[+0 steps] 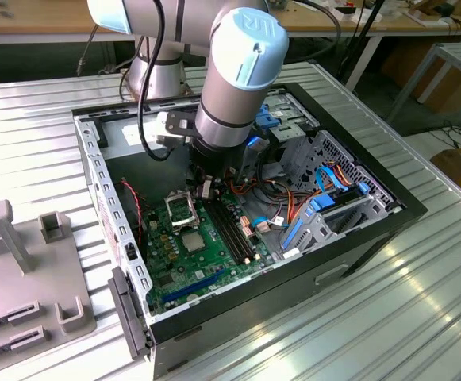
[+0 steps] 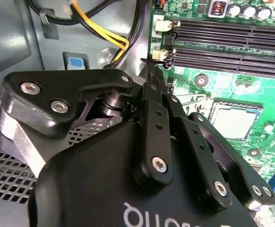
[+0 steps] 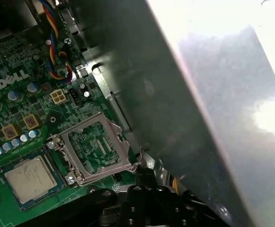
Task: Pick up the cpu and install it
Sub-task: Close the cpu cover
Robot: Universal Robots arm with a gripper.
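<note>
The cpu point(image 3: 31, 177), a small square chip with a dull grey top, lies flat in its socket on the green motherboard point(image 3: 14, 94); it also shows in the second wrist view point(image 2: 235, 118) and the exterior view point(image 1: 192, 240). Beside it the hinged silver socket frame point(image 3: 97, 146) stands swung open. My gripper point(image 2: 150, 66) is shut with nothing held. In the first wrist view the gripper point(image 3: 142, 172) has its tip at the edge of the open frame. The exterior view has the gripper point(image 1: 205, 190) low inside the case, just behind the frame point(image 1: 181, 208).
The open computer case point(image 1: 103, 206) lies on a ribbed metal table. Black memory slots point(image 1: 234, 230) run beside the socket, with cable bundles point(image 1: 293, 210) and a drive cage point(image 1: 333, 214) on the exterior view's right. A grey fixture point(image 1: 24, 270) stands at the left. A case wall point(image 3: 175, 118) is close by.
</note>
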